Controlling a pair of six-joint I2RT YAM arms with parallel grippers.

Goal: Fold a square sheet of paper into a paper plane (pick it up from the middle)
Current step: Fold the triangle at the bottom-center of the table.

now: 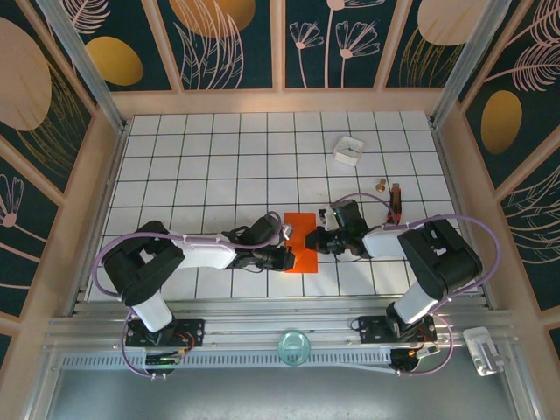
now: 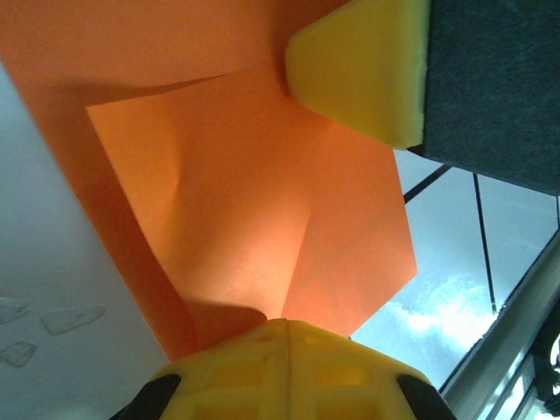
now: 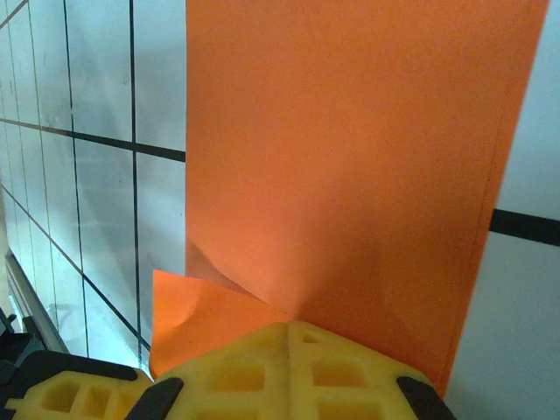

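The orange-red square sheet of paper (image 1: 303,238) lies on the white tiled table (image 1: 219,166) between the two arms, near the front edge, with a folded flap lifting off it. The left gripper (image 2: 284,324) has its yellow fingertips pressed together on the sheet's left edge, pinching the paper. The right gripper (image 3: 290,326) is likewise clenched near the middle of the sheet, the paper creasing where it enters the jaws. A small white box (image 1: 348,150) sits well apart, farther back.
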